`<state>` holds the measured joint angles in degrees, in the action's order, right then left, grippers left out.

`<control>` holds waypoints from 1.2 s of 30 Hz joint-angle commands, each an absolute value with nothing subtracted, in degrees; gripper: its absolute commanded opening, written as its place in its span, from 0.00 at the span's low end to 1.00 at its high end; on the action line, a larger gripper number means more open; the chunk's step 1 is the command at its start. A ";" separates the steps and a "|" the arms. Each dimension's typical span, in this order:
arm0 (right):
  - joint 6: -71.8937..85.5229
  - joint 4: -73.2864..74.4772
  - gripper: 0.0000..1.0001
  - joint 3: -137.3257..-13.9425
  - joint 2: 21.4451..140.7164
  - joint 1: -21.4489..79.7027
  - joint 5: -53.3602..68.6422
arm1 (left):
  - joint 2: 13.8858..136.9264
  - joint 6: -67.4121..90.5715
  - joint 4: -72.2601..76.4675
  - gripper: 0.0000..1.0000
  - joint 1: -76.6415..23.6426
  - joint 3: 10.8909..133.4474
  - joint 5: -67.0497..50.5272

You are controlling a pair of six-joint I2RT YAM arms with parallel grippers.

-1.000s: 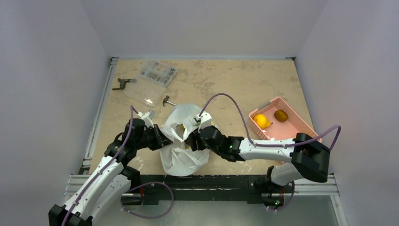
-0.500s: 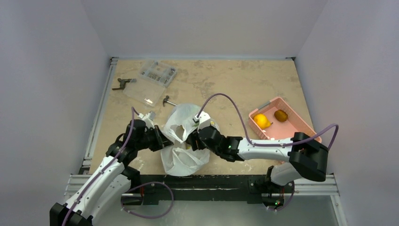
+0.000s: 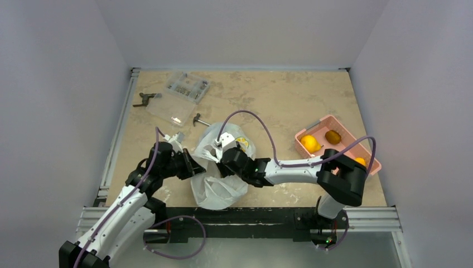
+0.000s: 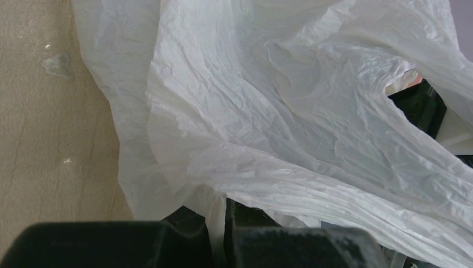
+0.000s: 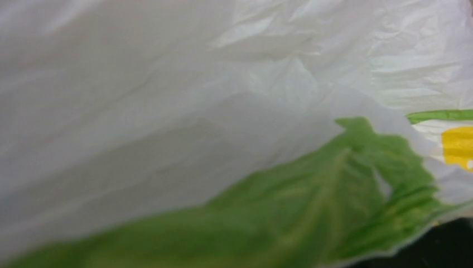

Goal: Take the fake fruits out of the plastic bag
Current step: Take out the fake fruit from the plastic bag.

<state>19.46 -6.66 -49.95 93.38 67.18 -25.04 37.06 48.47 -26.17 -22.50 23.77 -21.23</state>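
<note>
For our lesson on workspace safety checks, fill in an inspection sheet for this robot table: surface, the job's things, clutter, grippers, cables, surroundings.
Surface: beige mottled table.
Job's things: crumpled white plastic bag at near centre; yellow fruit and brown fruit lie in the pink basket.
Clutter: clear parts box, small hammer, dark tool, all at the far left.
Grippers: left gripper shut on the plastic bag's edge; right gripper reaching into the bag's mouth, jaws hidden.
Cables: purple cable loops above the right arm; another lies by the left base.
Surroundings: plain pale walls on three sides.
</note>
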 commanded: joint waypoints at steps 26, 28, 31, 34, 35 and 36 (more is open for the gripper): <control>21.64 -18.76 0.16 -43.38 80.34 67.26 -18.84 | 35.54 48.55 -25.13 0.00 -22.23 23.86 -19.41; 23.34 -19.80 0.14 -42.32 79.00 67.24 -16.89 | 35.35 48.96 -25.09 0.00 -22.17 23.84 -19.13; 24.83 -20.68 0.10 -40.63 76.36 67.24 -15.66 | 35.08 49.49 -24.61 0.00 -22.19 23.88 -19.39; 25.53 -21.21 0.06 -39.05 73.69 67.19 -15.25 | 34.93 49.27 -25.23 0.00 -22.18 24.39 -19.18; 25.90 -20.42 0.04 -38.76 72.59 67.23 -15.52 | 34.95 49.10 -25.37 0.00 -22.23 24.57 -19.21; 26.07 -19.75 0.02 -37.95 71.36 67.24 -15.94 | 34.98 48.99 -25.46 0.00 -22.24 24.75 -19.12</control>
